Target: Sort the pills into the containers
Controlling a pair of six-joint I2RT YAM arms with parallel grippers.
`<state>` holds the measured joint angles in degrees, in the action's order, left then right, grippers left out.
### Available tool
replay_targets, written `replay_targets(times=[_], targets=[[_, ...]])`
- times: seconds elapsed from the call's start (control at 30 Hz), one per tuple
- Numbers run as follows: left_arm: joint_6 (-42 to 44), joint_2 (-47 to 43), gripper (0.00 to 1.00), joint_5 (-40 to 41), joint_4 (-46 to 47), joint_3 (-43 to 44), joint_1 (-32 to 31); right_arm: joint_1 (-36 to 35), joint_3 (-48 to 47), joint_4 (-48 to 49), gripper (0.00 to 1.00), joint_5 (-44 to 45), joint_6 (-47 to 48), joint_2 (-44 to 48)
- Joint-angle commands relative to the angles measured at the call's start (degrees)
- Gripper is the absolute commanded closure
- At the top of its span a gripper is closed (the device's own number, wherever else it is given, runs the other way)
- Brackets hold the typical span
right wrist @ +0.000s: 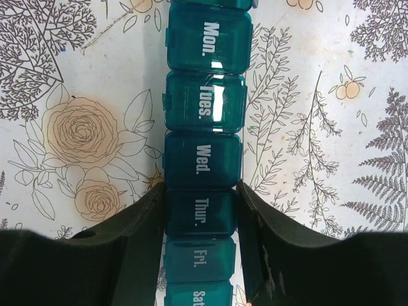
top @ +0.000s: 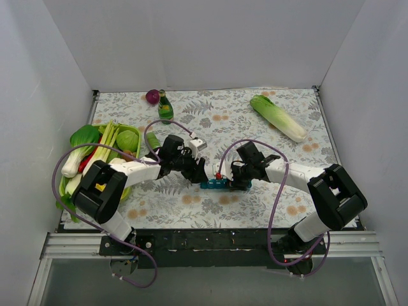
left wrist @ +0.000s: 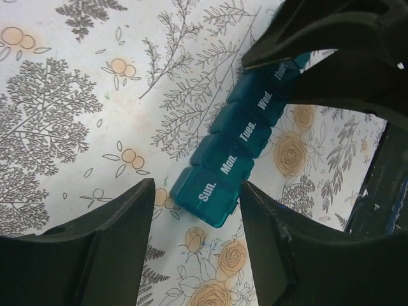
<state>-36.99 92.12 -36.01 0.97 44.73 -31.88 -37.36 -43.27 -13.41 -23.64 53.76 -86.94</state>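
Fingers (right wrist: 137,242) of the right gripper (right wrist: 201,213) press against both long sides of the pill box (right wrist: 204,108) at the compartment marked Thur. I record this as a closed grip on the box. The lids I can read, Mon. through Fri., are all down, and the teal plastic hides what is inside.

On the left gripper (left wrist: 197,191) the fingers (left wrist: 121,236) stand apart and hold nothing. The Sun. end of the pill box (left wrist: 239,137) lies in the gap between them. The finger nearer the box sits just beside its corner, but I cannot tell whether it touches. The other finger is clear of it. In the left wrist view, the right gripper's dark fingers (left wrist: 319,38) cross the far end of the box.

From above, the pill box (top: 213,184) lies flat near the middle of the table towards the near edge, between the left gripper (top: 197,171) and the right gripper (top: 237,178).

The surface is a pale tablecloth (top: 255,204) printed with grey ferns and orange flowers, lying smooth where I can see it. A green tray (top: 126,190) of vegetables stands at the left edge, and a napa cabbage (top: 278,116) lies at the far right. A green bottle (top: 165,107) stands at the back with a purple bulb (top: 152,96) just beside it.

Plain white walls (top: 204,44) close in three sides. A black rail (top: 210,242) carries the arm bases, and purple cables (top: 274,210) loop along both arms.
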Motion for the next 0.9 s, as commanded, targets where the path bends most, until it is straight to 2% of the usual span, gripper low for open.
replay_targets(times=[0.0,0.17,0.37,0.87], targets=[[-3.6,-3.1,0.46,9.5,2.1,1.2,0.2,-0.2,0.5,0.1,0.78,-0.4,0.5,-0.4],[-4.1,-3.7,0.5,16.8,1.8,1.1,0.2,-0.2,0.3,0.1,0.78,-0.5,0.4,-0.5],[-4.8,-1.5,0.61,17.4,1.1,2.5,0.2,-0.2,0.1,-0.1,0.78,-0.5,0.3,-0.9],[-6.9,2.7,0.6,15.5,-0.6,5.0,0.2,-0.2,-0.2,0.0,0.74,0.0,-0.2,-1.4]])
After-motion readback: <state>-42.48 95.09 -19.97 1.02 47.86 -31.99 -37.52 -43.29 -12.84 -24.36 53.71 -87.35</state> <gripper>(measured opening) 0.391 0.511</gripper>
